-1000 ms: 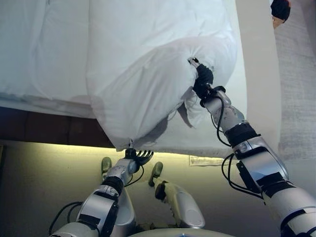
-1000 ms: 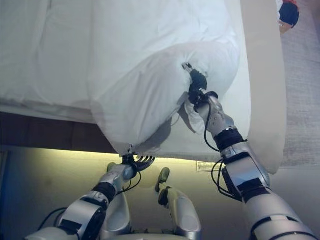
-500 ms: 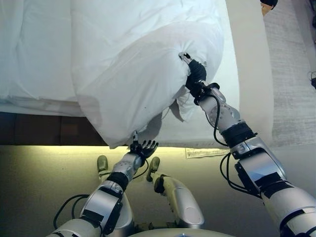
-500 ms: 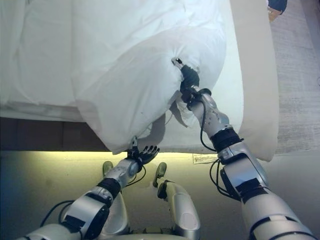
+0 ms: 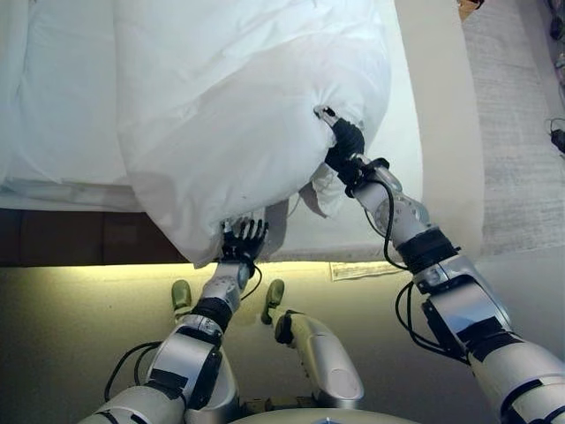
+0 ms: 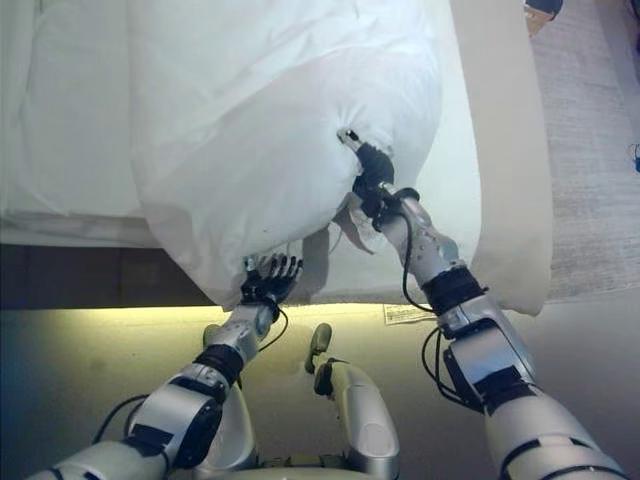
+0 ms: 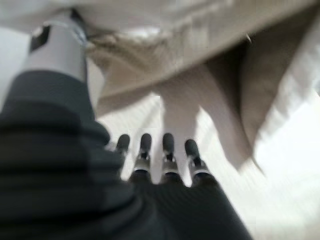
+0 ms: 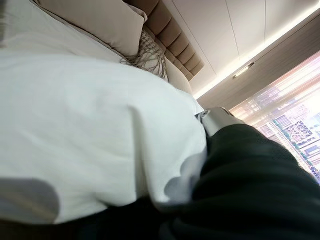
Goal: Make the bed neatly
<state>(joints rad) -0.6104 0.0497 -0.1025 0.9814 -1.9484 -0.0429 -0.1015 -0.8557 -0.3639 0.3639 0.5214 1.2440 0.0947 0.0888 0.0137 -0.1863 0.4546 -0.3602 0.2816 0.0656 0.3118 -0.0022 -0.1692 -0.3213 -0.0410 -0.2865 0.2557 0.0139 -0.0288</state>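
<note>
A white duvet lies bunched and folded back over the foot of the bed, its lower corner hanging over the mattress edge. My right hand is shut on a gathered fold of the duvet and holds it above the mattress; in the right wrist view the cloth wraps over the hand's dark cover. My left hand is open, fingers straight, moving at the mattress edge just under the hanging duvet corner. In the left wrist view its fingertips point under the shaded cloth.
The bed's dark base runs along the left, with a lit strip of floor below it. Grey carpet lies right of the bed. A dark and tan object shows at the top right. Pillows and a padded headboard stand at the far end.
My left hand has risen to the mattress edge beneath the duvet's hanging corner. The right hand keeps its hold on the duvet. The camera has shifted.
</note>
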